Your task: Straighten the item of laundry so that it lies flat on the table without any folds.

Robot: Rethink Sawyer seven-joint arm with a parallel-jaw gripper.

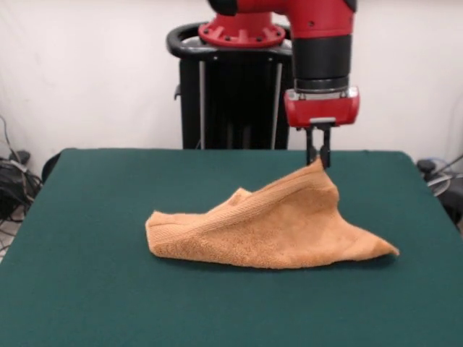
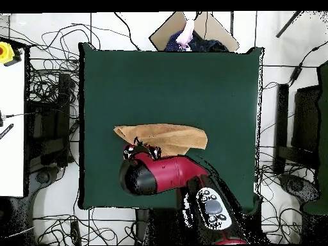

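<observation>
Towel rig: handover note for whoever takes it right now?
Gripper: shut on a pinched point of the towel, holding it up in a peak above the table.
Towel: mid-table; the rest slopes down from that peak, one end bunched, the other running out to a corner on the cloth top. In the overhead view it shows as a narrow strip beside the arm.
Done: grasp and lift.
Left: spread it, lay it flat, clear the folds, release.
</observation>
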